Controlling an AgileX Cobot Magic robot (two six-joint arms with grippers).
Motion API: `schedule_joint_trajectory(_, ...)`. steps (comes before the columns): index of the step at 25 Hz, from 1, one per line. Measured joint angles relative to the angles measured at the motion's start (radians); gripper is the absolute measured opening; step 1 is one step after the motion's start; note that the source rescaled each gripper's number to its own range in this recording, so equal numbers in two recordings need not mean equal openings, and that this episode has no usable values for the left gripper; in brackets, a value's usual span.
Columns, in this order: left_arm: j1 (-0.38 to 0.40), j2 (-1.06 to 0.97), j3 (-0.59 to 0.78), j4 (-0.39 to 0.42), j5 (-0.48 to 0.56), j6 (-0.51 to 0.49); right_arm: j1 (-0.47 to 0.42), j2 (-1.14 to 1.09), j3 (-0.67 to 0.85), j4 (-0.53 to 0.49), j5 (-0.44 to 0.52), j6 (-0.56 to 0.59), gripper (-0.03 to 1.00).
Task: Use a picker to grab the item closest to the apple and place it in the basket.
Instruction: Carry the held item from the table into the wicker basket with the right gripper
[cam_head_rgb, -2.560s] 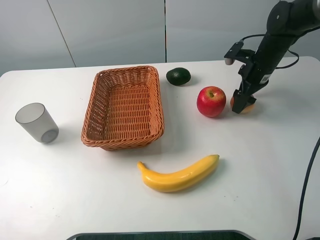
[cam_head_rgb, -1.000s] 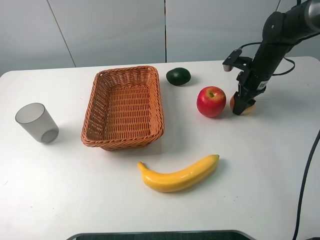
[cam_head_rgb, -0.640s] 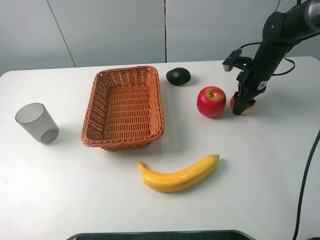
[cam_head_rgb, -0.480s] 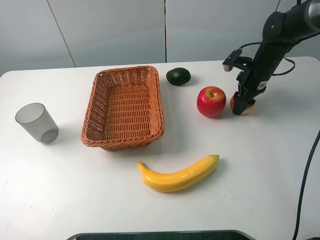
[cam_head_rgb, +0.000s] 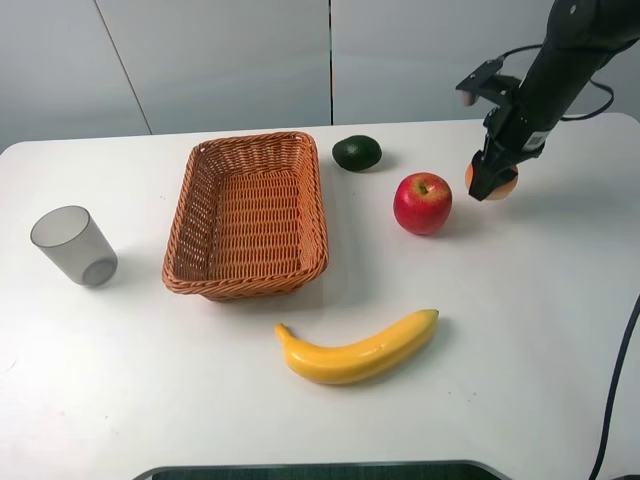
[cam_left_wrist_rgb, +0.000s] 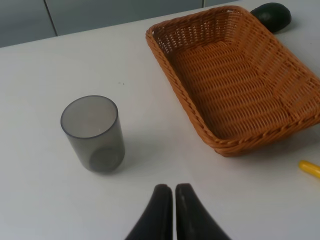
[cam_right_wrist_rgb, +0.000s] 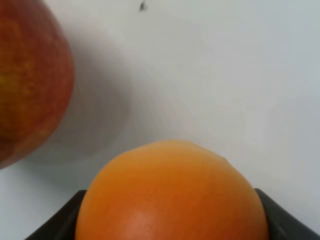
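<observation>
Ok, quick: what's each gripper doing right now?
Left gripper: shut, holding nothing.
Right gripper: shut on the orange fruit.

I see the orange fruit (cam_right_wrist_rgb: 170, 190) filling the lower middle of my frame, clamped in the right gripper (cam_right_wrist_rgb: 170, 225), whose dark fingers (cam_right_wrist_rgb: 50, 222) show at both lower corners. The apple (cam_right_wrist_rgb: 25, 85) sits upper left, apart from the fruit, on the white table (cam_right_wrist_rgb: 225, 75).

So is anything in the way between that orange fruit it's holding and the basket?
Yes: the apple sits right on the straight line from the fruit, in the right gripper, to the basket. The avocado lies just off that line, farther back. Carried high enough, the fruit should clear both.
</observation>
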Motion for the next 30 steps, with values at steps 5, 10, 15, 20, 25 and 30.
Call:
schedule_joint_trajectory(5, 0.000, 0.000, 0.000, 0.000, 0.000, 0.000, 0.040, -0.105, 0.000, -0.029, 0.037, 0.196, 0.02)
schedule_joint_trajectory(10, 0.000, 0.000, 0.000, 0.000, 0.000, 0.000, 0.113, -0.189, 0.000, -0.056, 0.095, 0.400, 0.02)
schedule_joint_trajectory(15, 0.000, 0.000, 0.000, 0.000, 0.000, 0.000, 0.201, -0.226, 0.000, -0.072, 0.140, 0.601, 0.02)
schedule_joint_trajectory(20, 0.000, 0.000, 0.000, 0.000, 0.000, 0.000, 0.309, -0.234, 0.000, -0.074, 0.146, 0.755, 0.02)
schedule_joint_trajectory(25, 0.000, 0.000, 0.000, 0.000, 0.000, 0.000, 0.424, -0.235, 0.000, -0.074, 0.139, 0.830, 0.02)
schedule_joint_trajectory(30, 0.000, 0.000, 0.000, 0.000, 0.000, 0.000, 0.508, -0.233, -0.005, -0.076, 0.103, 0.890, 0.02)
